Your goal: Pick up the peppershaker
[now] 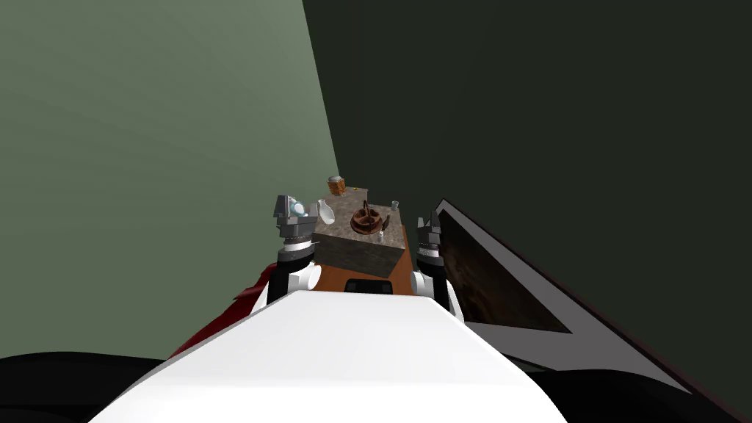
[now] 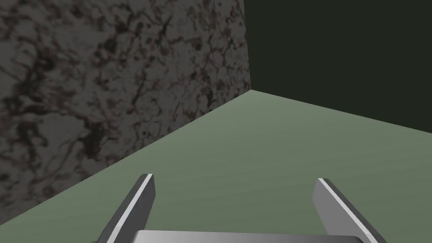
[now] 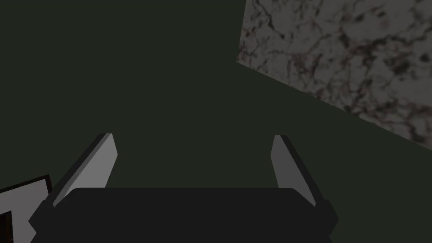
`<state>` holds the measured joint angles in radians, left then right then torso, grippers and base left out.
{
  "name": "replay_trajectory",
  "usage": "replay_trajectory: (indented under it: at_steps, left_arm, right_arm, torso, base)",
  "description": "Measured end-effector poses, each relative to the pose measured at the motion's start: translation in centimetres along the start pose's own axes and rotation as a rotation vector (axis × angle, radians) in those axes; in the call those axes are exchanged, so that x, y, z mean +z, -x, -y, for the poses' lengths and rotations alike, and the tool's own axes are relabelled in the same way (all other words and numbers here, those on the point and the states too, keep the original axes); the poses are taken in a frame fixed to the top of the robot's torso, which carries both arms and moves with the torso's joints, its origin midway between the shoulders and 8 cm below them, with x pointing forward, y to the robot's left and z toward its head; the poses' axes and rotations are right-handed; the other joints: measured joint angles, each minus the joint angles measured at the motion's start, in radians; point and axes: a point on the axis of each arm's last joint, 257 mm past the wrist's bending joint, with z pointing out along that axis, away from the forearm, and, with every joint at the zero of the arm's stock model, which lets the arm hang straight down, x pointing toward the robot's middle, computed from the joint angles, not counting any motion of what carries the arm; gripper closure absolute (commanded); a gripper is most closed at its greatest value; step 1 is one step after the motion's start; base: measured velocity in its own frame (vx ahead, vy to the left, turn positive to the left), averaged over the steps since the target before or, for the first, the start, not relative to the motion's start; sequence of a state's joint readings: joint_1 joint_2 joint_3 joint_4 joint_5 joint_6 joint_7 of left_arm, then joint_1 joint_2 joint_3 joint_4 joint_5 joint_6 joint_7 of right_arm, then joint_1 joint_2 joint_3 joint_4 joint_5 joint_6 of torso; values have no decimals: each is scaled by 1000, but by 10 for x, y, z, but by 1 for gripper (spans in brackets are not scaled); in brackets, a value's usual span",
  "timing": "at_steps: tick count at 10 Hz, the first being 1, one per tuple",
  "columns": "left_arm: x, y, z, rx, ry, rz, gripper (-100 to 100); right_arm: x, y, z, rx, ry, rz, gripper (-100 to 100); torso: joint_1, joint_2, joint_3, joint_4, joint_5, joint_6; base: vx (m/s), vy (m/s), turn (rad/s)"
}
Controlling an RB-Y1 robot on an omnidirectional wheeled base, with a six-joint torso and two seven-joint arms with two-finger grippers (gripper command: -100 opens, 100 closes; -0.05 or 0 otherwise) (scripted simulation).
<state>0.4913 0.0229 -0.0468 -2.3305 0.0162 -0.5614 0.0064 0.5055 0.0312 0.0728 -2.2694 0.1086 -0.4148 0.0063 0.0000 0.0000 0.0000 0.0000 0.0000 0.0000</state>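
The worktop [image 1: 345, 226] is a narrow block with a mottled grey-brown stone top, veined like marble, over a dark stone front. It runs away from me into the corner where a pale green wall [image 1: 147, 147] meets a dark green wall [image 1: 558, 110].

At its middle stands a round, dark brown bowl-like basket [image 1: 369, 220] with an upright handle. At the far end sits a small orange-brown jar with a grey lid [image 1: 336, 184]. A white spoon-shaped piece [image 1: 326, 212] lies near the left edge, and a tiny clear glassy piece [image 1: 394, 205] stands at the right. A white-framed dark panel [image 1: 507, 286] slants along the worktop's right side.

The pepper shaker, as far as I can tell, is the tiny pale upright piece [image 1: 380, 236] at the worktop's near edge, just in front of the basket. It is too small to read its material.

The left tool [image 1: 288, 213] hangs beside the worktop's left edge, its thin grey blade fingers [image 2: 141, 202] spread wide on nothing, close to the stone face. A pale blue glassy bit [image 1: 297, 208] shows right by it.

The right tool [image 1: 429, 224] hangs beside the right edge, also spread wide and empty. The shaker lies between the two tools, nearer the right one and apart from both.
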Motion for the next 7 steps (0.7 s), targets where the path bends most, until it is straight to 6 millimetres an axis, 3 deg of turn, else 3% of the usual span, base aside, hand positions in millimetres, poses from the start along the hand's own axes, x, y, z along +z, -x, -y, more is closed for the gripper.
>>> replay_trajectory:
  at_steps: [7]
  left_arm:
    - [0,0,0,0,0,0,0]
  right_arm:
    - [-22,-21,35,-275,-60,-190,-100]
  torso:
    - [6,0,0,0,1,0]
  base:
    - [4,71,-95]
